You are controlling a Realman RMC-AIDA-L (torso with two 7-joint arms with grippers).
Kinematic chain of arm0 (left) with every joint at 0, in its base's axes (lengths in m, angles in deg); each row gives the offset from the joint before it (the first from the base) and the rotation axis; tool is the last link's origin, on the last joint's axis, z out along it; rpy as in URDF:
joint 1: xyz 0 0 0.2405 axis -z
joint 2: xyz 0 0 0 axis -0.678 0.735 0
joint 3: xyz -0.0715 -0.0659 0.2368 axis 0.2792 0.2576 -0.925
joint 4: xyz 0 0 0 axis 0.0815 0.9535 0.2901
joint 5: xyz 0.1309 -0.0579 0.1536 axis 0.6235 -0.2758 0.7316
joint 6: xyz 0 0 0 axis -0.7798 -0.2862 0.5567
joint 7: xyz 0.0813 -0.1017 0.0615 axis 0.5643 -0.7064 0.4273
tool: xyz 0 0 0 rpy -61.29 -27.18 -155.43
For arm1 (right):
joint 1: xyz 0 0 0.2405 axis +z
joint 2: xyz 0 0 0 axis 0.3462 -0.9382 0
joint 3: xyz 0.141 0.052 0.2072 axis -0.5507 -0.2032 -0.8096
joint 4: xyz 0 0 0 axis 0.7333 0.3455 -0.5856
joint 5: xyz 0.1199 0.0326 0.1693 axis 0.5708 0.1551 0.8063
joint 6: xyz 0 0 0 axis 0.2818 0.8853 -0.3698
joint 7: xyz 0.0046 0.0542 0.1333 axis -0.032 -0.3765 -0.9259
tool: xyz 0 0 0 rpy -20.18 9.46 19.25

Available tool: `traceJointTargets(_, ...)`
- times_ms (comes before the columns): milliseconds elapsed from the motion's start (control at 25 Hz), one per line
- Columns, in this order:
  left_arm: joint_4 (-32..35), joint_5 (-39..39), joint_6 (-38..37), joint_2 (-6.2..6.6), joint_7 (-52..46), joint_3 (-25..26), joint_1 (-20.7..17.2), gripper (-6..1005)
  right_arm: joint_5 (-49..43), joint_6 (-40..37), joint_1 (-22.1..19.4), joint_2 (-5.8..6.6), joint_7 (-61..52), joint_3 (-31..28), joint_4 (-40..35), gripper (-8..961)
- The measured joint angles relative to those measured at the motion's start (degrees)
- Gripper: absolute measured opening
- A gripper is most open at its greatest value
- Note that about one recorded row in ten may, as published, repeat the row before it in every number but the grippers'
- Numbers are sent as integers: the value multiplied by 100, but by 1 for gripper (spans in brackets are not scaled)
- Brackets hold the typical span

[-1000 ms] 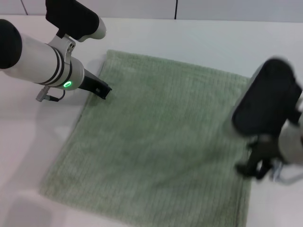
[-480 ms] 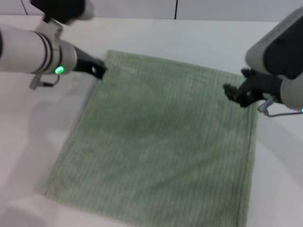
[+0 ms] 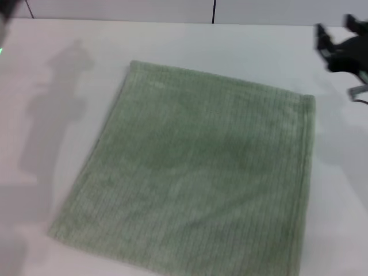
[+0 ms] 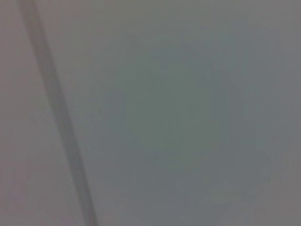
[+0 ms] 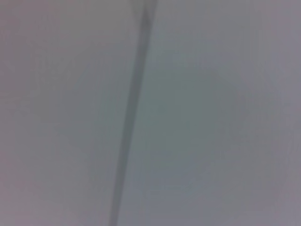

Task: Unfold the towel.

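Currently we see the towel (image 3: 195, 172) lying flat and spread out on the white table (image 3: 57, 115), a single pale sage-green layer with fine ribbed stripes running near to far. It sits a bit rotated: far-left corner points up toward the back wall, near edge runs off the bottom of the head view. Hemmed edge shows along the right side and at the far-right corner. Surface is mostly smooth, only faint soft ripples, no folds over.

Around it: bare table on all sides, a dark vertical seam (image 3: 214, 11) in the wall panels behind. Arm shadows fall on the table left of the towel.

Right end effector (image 3: 339, 43) is up at the far right of the head view, well apart from the towel, touching nothing; its fingers are spread apart. Left end effector is out of frame, only a dark sliver of the arm at the top-left corner. Both wrist views show just a plain grey surface with one dark line, nothing else readable. Nothing lies on the towel.
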Motion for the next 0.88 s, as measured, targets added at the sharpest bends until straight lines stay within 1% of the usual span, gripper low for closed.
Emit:
traceJointTargets(40, 384, -29, -976, -7, -91, -192, -112, -1, 179, -771, -21, -1, -36, 33, -420, 568)
traceJointTargets(160, 1400, -17, -2809, -4, -509, -532, -159, -1, 640, -3363, 70, 12, -220, 252, -2048, 583)
traceJointTargets(200, 1732, -3, -3369, -3, -676, -605, -143, -1, 748, -4265, 152, 13, -328, 340, -2691, 589)
traceJointTargets(240, 2099, 5, -3795, -3, -816, -657, -103, -1, 876, -5310, 364, 9, -524, 441, -3595, 594)
traceJointTargets(320, 2677, -7, -4312, -11, -1049, -676, -13, -1, 1295, -7021, 856, -6, -997, 657, -5221, 604)
traceJointTargets(360, 2961, -19, -4464, -16, -1217, -666, 54, 25, 1640, -7787, 1113, -13, -1338, 824, -5960, 609)
traceJointTargets(400, 3195, -29, -4537, -19, -1360, -651, 113, 51, 2123, -8628, 1376, -16, -1815, 1020, -6733, 614)
traceJointTargets(440, 3409, -34, -4589, -20, -1507, -634, 176, 78, 2480, -9117, 1520, -17, -2162, 1175, -7287, 619)
traceJointTargets(480, 3666, -36, -4633, -20, -1706, -621, 253, 104, 3141, -9895, 1647, 0, -2864, 1374, -8117, 624)
traceJointTargets(520, 3855, -40, -4676, -17, -1880, -610, 317, 130, 3141, -9895, 1647, 0, -2864, 1374, -8117, 629)
traceJointTargets(560, 4063, -41, -4727, -14, -2039, -601, 384, 205, 3340, -10093, 1640, 17, -3081, 1375, -8424, 634)
traceJointTargets(640, 4416, -44, -4876, -13, -2245, -580, 495, 355, 3440, -10120, 1581, 25, -3131, 1315, -8572, 644)
traceJointTargets(840, 4854, -46, -5038, -30, -2259, -576, 639, 592, 3504, -9737, 1441, 19, -3012, 1243, -8484, 670)
traceJointTargets(880, 4897, -46, -5038, -30, -2259, -568, 656, 592, 3546, -9641, 1440, 17, -2963, 1240, -8457, 675)
